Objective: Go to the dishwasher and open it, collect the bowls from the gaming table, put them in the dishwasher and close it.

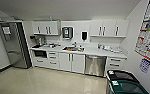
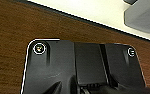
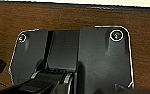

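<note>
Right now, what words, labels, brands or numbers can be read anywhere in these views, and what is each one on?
None can be read.
Wall poster: rows of coloured print, too blurred to read.
Round blue stickers below the poster: blurred.
White labels on the bin lid: too small.
Wall-mounted screen between the upper cabinets: nothing legible.
Dishwasher front: no brand legible.
Wrist views: no text.
</note>
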Robot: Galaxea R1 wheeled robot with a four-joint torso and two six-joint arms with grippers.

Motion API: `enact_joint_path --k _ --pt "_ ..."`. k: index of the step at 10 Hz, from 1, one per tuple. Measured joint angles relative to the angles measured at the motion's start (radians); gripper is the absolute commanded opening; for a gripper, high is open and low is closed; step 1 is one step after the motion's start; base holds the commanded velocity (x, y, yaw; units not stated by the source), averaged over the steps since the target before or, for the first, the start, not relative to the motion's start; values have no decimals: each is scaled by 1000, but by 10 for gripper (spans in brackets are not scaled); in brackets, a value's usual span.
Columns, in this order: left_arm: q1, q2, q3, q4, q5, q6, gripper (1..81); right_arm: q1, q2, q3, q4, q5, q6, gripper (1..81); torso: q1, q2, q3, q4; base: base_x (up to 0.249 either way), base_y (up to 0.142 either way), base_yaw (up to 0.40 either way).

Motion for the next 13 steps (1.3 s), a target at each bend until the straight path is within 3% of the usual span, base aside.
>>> enact_joint_path --k 6,13 --pt "0 -3 -1 0 0 0 811 4 5 1 0 0 0 811 0 0 0 0 148 71 0" --pt "0 0 0 0 0 0 811 5 5 1 0 0 1 811 1 0 0 0 148 0 0"
